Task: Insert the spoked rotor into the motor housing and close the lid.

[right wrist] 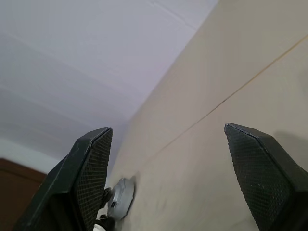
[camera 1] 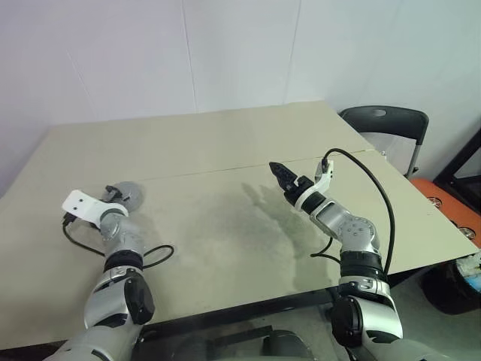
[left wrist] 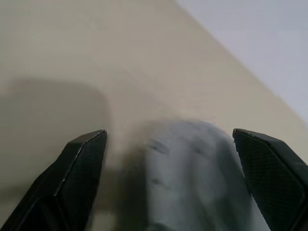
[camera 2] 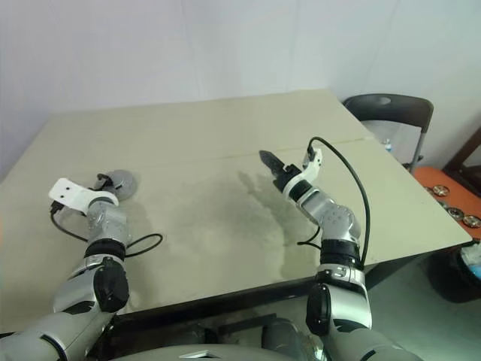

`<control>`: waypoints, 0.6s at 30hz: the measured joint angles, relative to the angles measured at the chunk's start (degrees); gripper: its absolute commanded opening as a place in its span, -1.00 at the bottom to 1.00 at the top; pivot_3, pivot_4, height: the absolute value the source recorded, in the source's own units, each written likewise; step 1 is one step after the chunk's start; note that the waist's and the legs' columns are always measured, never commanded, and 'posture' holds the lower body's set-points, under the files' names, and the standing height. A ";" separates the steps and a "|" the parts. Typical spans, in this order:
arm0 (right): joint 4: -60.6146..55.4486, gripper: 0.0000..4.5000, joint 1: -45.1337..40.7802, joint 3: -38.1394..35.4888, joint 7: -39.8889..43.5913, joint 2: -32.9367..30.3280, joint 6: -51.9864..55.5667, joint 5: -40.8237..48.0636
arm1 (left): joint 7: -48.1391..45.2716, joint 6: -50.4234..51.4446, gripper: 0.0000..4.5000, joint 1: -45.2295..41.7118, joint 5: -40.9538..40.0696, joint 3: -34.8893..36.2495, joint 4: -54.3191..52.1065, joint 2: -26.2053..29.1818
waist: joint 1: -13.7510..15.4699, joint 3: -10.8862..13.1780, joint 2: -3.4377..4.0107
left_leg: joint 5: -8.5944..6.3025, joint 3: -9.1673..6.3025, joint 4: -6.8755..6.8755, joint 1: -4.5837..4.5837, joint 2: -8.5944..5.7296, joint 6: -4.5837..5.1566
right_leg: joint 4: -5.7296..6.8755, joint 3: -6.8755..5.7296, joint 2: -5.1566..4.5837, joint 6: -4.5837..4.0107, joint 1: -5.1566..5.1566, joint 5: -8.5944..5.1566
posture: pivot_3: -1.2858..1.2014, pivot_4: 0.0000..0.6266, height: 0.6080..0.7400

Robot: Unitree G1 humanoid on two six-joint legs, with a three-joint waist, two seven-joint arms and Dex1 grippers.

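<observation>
My left gripper [left wrist: 168, 144] has its jaws spread wide and empty, the round silver-grey metal motor housing [camera 1: 129, 195] sitting on the table just ahead between the fingertips, apart from both. A round piece, so no long axis to align. Left arm is much the nearer. My right gripper [camera 1: 282, 177] hovers mid-table, jaws also apart, holding nothing. Beige matte table [camera 1: 225, 150], seam across it; white wall behind, dark chair [camera 1: 387, 120] at the far right corner.

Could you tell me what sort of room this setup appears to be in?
Probably a plain lab or office workroom: a wide beige table against bare white walls, a dark folding chair behind it, and a round grey metal part lying on it.
</observation>
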 measured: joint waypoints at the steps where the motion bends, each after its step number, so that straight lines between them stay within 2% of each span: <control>1: -0.01 0.73 0.00 0.18 0.24 -0.01 0.16 -0.03 | 0.66 -0.05 0.99 0.26 0.55 0.05 0.49 0.77 | 0.30 0.00 -0.01 | 0.00 0.00 0.01 -0.04 -0.03 -0.01 | -0.01 0.00 -0.03 0.01 -0.02 0.01 | 0.03 -1.00 1.00; 4: -0.14 0.73 0.02 0.84 1.05 -0.21 0.29 -0.26 | 0.41 -0.72 0.99 0.41 1.91 -0.48 1.05 1.16 | 1.86 -0.03 -0.10 | 0.00 -0.01 0.18 -0.63 -0.11 0.00 | -0.02 -0.03 -0.14 0.06 -0.52 0.14 | 0.03 -1.00 1.00; 7: -0.29 0.73 0.03 2.37 1.85 -0.16 0.50 -0.66 | -3.88 -1.63 0.99 0.30 2.44 -1.79 1.11 1.32 | 3.11 -0.03 -0.13 | 0.01 0.01 0.28 -1.08 -0.21 0.04 | -0.11 -0.05 -0.21 0.08 -0.86 0.28 | 0.03 -1.00 1.00; 11: -1.43 0.73 0.15 4.07 3.05 -0.51 -0.47 -2.48 | -12.14 -2.71 0.99 -0.60 2.55 -3.19 0.98 2.22 | 3.55 -0.03 -0.15 | -0.05 0.05 0.28 -1.13 -0.24 0.13 | -0.24 -0.07 -0.22 0.07 -0.85 0.29 | 0.03 -1.00 1.00; 18: -3.84 0.73 1.60 8.76 4.58 -2.45 -7.72 -10.69 | -32.38 -1.07 0.99 -1.86 1.59 -7.93 -3.21 2.35 | 3.36 -0.02 -0.15 | -0.04 0.07 0.25 -1.13 -0.20 0.13 | -0.25 -0.10 -0.16 0.07 -0.86 0.29 | 0.03 -1.00 1.00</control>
